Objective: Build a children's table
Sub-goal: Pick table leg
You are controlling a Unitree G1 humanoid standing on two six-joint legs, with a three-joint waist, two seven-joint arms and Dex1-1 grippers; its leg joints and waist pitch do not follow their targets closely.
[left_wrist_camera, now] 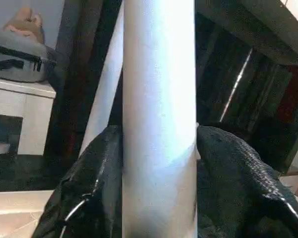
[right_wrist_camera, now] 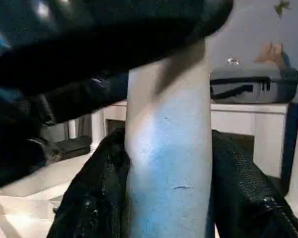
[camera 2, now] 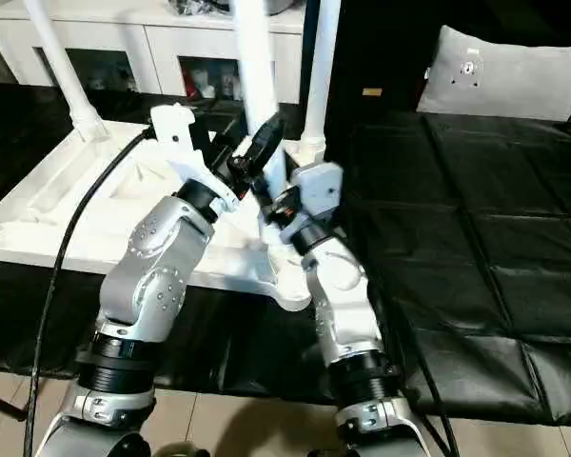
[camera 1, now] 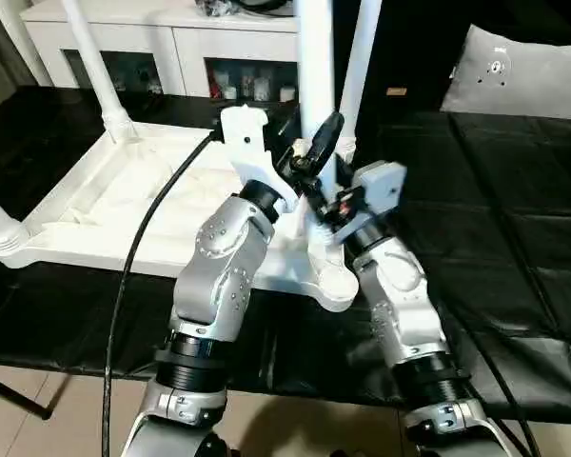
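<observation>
Both grippers are gathered on one leg (camera 1: 314, 86) of the children's table, whose square top (camera 1: 124, 205) lies ribbed side up on the black-covered work surface (camera 1: 514, 219). From the left eye view, that leg rises from the near corner socket (camera 1: 331, 281) at about five o'clock of the top, with the left gripper (camera 1: 316, 152) reaching it from nine o'clock and the right gripper (camera 1: 331, 205) just below; three other legs already stand in the far and left corners, at twelve, eleven and nine o'clock. From the right eye view the same picture holds: the two wrists cross at the leg, left above right, and a white cabinet (camera 2: 124, 48) with glass doors stands behind at twelve o'clock. The left wrist view shows a black finger (left_wrist_camera: 89, 183) on either side of the leg, close against it, though I can't say the clamp is finished. The right wrist view shows that gripper's own fingers (right_wrist_camera: 97, 193) hugging the leg on both sides, a settled hold by the look of it, with the other gripper's finger passing overhead. My reading is that the last leg is being seated. Next the left gripper would close on the leg and the right one let go, keeping the leg upright so it doesn't jam in the socket.
</observation>
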